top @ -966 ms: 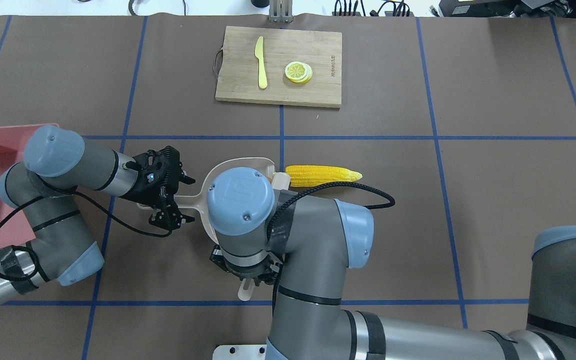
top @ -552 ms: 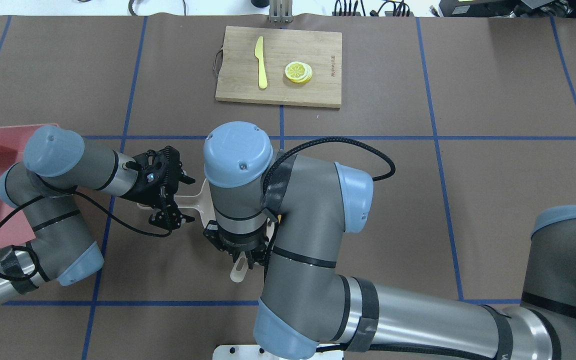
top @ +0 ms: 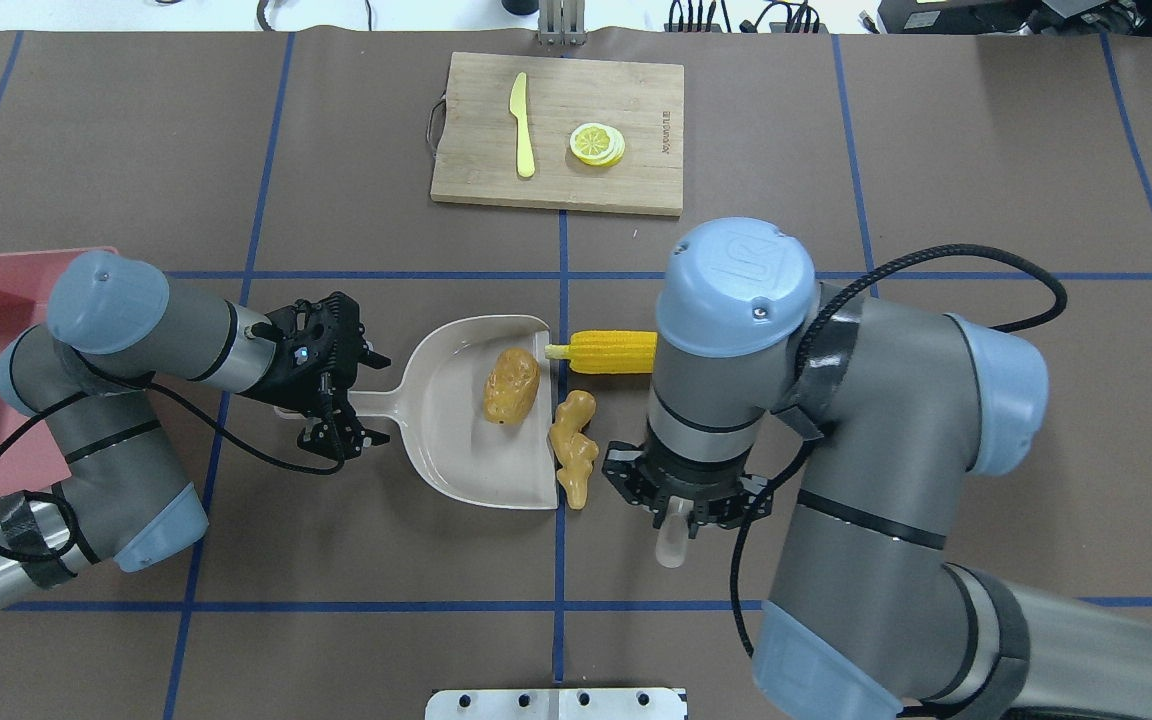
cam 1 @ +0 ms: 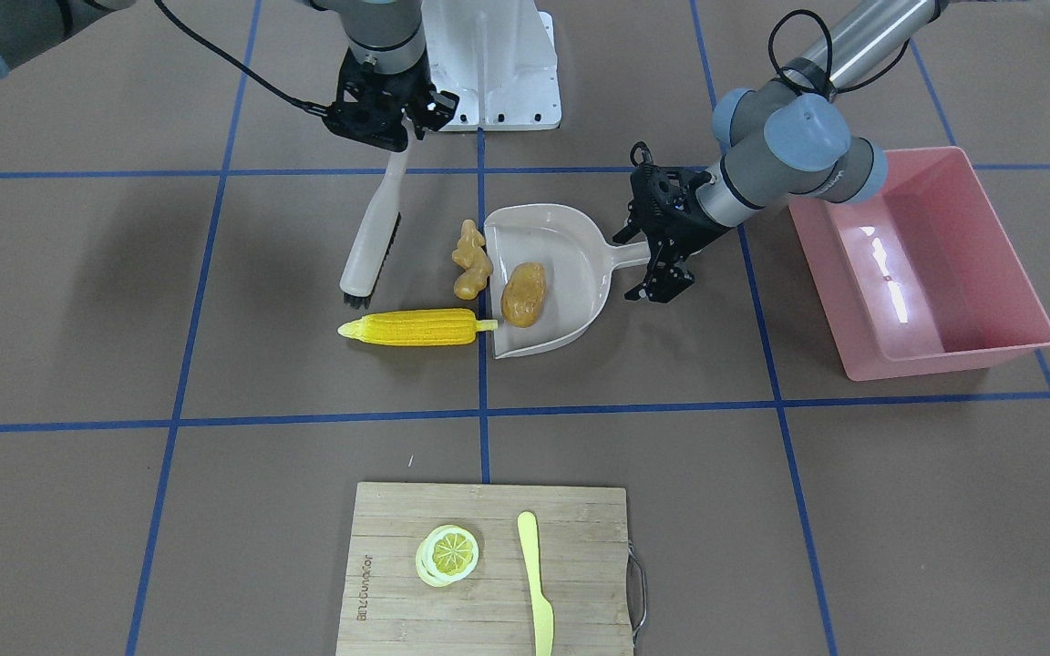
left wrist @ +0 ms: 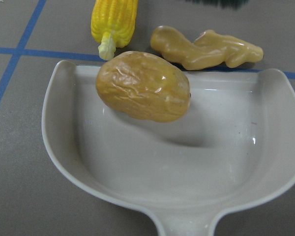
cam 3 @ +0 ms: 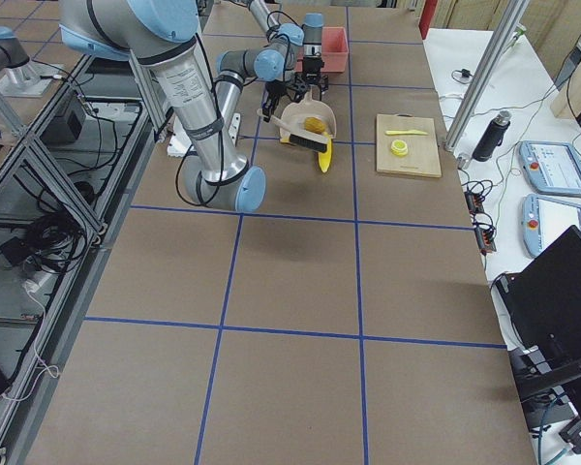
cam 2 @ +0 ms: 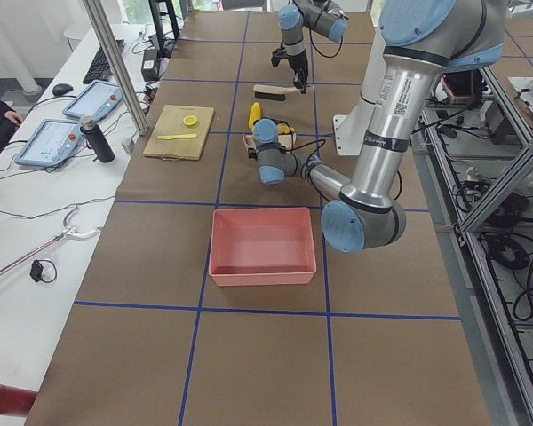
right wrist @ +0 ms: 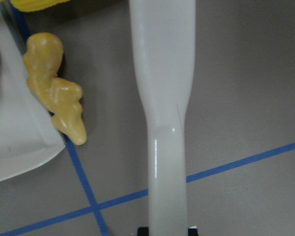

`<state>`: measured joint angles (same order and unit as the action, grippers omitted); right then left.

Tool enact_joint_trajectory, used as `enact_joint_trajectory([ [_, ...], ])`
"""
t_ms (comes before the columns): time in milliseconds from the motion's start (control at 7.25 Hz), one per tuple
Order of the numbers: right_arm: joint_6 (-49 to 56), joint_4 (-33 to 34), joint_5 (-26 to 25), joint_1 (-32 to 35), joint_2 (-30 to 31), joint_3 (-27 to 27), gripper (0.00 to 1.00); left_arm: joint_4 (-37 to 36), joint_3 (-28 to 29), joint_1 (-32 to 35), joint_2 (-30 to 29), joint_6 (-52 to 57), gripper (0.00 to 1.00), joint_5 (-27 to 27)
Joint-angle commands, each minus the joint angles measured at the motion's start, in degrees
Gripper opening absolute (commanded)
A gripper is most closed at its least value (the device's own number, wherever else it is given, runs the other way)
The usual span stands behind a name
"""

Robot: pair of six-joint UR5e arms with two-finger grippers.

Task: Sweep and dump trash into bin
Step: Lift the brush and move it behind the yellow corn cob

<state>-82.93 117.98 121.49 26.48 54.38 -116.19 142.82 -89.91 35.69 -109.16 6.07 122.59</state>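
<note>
The beige dustpan (top: 456,440) lies on the table with its mouth facing right, and my left gripper (top: 341,395) is open at its handle. The brown potato (top: 511,385) lies inside the pan and also shows in the left wrist view (left wrist: 143,86). The tan ginger root (top: 574,445) lies on the table against the pan's lip. The yellow corn cob (top: 604,352) lies just outside the mouth, partly under my right arm. My right gripper (top: 681,500) is shut on the white brush (cam 1: 370,241), right of the ginger. The pink bin (cam 1: 944,360) stands beyond my left arm.
A wooden cutting board (top: 476,170) at the far middle carries a pale yellow knife (top: 522,125) and lemon slices (top: 596,143). The robot's white base plate (cam 1: 498,64) is at the near edge. Blue tape lines cross the brown table.
My right arm has swung right with the brush, off the dustpan, uncovering the potato in the pan and the ginger at its lip. The corn has not moved. The left arm is still.
</note>
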Motion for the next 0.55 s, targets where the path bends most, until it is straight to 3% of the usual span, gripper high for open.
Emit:
enact_joint_trajectory([
  [0,9.0,0.3,-0.4,2.2,6.1,-1.2,0.00,0.0,0.0,0.0,0.0,0.0,0.93,-0.1],
  [414,13.5,-6.7,-3.4,2.3,7.8,5.8,0.00,0.0,0.1,0.0,0.0,0.0,0.93,-0.1],
])
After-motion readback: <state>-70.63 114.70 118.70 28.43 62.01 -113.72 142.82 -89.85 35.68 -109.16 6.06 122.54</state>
